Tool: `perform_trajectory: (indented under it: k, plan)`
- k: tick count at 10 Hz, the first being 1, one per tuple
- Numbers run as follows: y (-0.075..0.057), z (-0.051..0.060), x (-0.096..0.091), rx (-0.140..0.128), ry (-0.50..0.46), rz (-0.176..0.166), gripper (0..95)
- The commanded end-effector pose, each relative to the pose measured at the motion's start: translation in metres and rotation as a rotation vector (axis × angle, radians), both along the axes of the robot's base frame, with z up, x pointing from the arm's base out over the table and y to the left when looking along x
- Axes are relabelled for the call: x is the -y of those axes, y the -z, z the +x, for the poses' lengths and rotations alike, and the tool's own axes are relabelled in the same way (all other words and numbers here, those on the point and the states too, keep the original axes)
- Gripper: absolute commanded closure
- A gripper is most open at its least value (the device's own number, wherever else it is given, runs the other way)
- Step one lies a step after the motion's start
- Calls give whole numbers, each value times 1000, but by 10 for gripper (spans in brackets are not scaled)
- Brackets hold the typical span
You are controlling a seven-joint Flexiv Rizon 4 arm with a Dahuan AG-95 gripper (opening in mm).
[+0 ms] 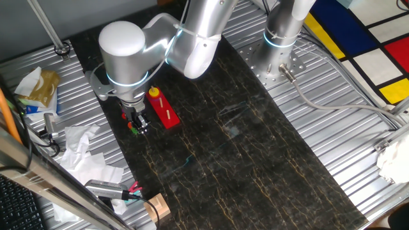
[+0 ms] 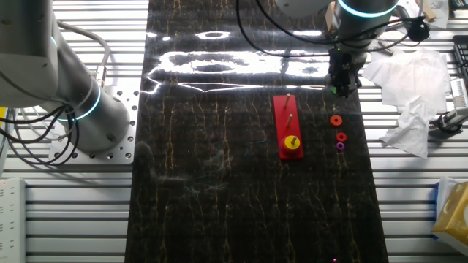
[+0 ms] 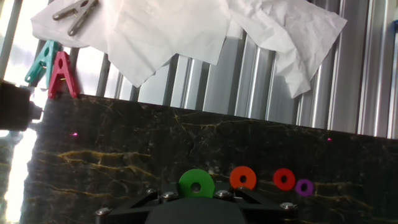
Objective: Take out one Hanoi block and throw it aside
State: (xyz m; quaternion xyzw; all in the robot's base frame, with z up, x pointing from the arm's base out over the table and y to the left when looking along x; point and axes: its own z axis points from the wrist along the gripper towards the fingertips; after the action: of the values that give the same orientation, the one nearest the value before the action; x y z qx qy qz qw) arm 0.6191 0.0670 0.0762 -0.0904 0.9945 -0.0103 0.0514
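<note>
Green Hanoi block [image 3: 196,184] sits pinched in the claw [image 3: 196,198], held beside the red peg base [image 2: 290,126], apparently ready for tossing.

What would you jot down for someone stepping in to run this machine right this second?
End effector: shut on the green Hanoi block, held above the dark mat, past the far end of the red peg base.
Done: block is off the base.
On the base: one yellow disc.
Loose on the mat beside the base: orange ring, red ring, purple ring.
Left: drop the green block aside.
</note>
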Motion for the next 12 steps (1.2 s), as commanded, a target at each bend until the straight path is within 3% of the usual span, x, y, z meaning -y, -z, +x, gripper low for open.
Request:
perform_trajectory:
  k: [1, 7, 12]
  plan:
    - [-1, -1, 0, -5, -10, 2, 950]
    - [-1, -1, 0, -1, -53, 8, 950]
    - [4, -5, 5, -11, -16, -7, 950]
